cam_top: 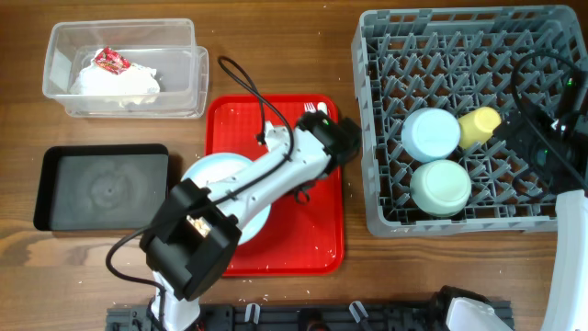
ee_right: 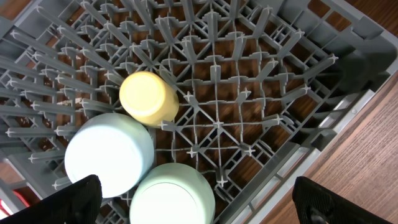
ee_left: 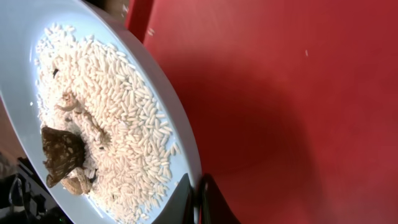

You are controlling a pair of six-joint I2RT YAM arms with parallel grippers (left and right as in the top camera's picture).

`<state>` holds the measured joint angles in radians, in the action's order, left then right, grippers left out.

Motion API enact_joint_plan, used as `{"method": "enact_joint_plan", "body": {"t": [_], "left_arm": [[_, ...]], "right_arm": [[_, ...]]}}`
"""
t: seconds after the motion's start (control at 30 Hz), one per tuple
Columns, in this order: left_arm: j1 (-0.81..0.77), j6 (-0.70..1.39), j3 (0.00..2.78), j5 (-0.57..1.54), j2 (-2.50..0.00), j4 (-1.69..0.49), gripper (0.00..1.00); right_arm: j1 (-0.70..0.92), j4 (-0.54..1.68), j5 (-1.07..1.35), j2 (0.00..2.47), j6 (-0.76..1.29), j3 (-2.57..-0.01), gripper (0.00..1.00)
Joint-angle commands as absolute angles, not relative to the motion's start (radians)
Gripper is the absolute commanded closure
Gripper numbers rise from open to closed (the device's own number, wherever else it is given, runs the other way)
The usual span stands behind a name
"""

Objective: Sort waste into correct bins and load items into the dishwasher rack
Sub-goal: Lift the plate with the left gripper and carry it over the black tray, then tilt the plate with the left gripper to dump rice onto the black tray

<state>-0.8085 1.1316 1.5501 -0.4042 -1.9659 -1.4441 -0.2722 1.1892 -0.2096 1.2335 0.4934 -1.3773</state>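
Note:
The light blue plate [cam_top: 216,175] is held above the red serving tray [cam_top: 312,230]. In the left wrist view the plate [ee_left: 18,62] holds pale crumbs [ee_left: 118,112] and brown food scraps [ee_left: 62,152]. My left gripper [ee_left: 196,190] is shut on the plate's rim; overhead it sits under the arm [cam_top: 292,188]. The dishwasher rack [cam_top: 386,138] holds an upturned light blue bowl [cam_top: 430,133], pale green bowl [cam_top: 441,187] and yellow cup [cam_top: 480,126]. My right gripper [ee_right: 199,205] is open and empty above the rack's right side.
The clear tub [cam_top: 179,37] at the back left holds white napkins [cam_top: 119,81] and the red-and-white wrapper [cam_top: 112,61]. The black tray [cam_top: 55,184] stands at the left. White cutlery [cam_top: 314,108] lies at the red tray's far edge. The right arm [cam_top: 551,138] hangs over the rack's right side.

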Motion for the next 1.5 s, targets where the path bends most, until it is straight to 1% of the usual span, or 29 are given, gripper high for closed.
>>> {"method": "enact_joint_plan", "body": {"t": [0.0, 0.2, 0.23, 0.47, 0.57, 0.67, 0.83, 1.13, 1.27, 1.33, 1.47], "left_arm": [[-0.724, 1.055, 1.574, -0.477, -1.956, -1.451, 0.96], [-0.538, 0.975, 1.577, -0.499, -1.928, -1.434, 0.96], [-0.466, 0.971, 1.577, -0.499, -1.903, -1.430, 0.96], [-0.297, 0.953, 1.577, -0.464, -1.790, -1.402, 0.96], [-0.255, 0.869, 1.577, -0.398, -1.782, -1.333, 0.96], [-0.221, 0.867, 1.577, -0.371, -1.782, -1.266, 0.96], [-0.174, 0.862, 1.577, -0.367, -1.782, -1.228, 0.96], [-0.074, 0.684, 1.577, -0.363, -1.782, -1.113, 0.96], [0.001, 0.680, 1.577, -0.361, -1.782, -1.090, 0.96], [0.047, 0.678, 1.577, -0.325, -1.782, -1.072, 0.96], [0.136, 0.627, 1.577, -0.140, -1.781, -1.023, 0.96]], "right_arm": [[-0.276, 1.187, -0.201, 1.242, 0.500, -1.392, 0.00], [-0.276, 1.187, -0.201, 1.242, 0.500, -1.392, 0.00], [-0.276, 1.187, -0.201, 1.242, 0.500, -1.392, 0.00], [-0.276, 1.187, -0.201, 1.242, 0.500, -1.392, 0.00], [-0.276, 1.187, -0.201, 1.242, 0.500, -1.392, 0.00], [-0.276, 1.187, -0.201, 1.242, 0.500, -1.392, 0.00], [-0.276, 1.187, -0.201, 1.242, 0.500, -1.392, 0.00], [-0.276, 1.187, -0.201, 1.242, 0.500, -1.392, 0.00], [-0.276, 1.187, -0.201, 1.242, 0.500, -1.392, 0.00], [-0.276, 1.187, -0.201, 1.242, 0.500, -1.392, 0.00], [-0.276, 1.187, -0.201, 1.242, 0.500, -1.392, 0.00]]}}
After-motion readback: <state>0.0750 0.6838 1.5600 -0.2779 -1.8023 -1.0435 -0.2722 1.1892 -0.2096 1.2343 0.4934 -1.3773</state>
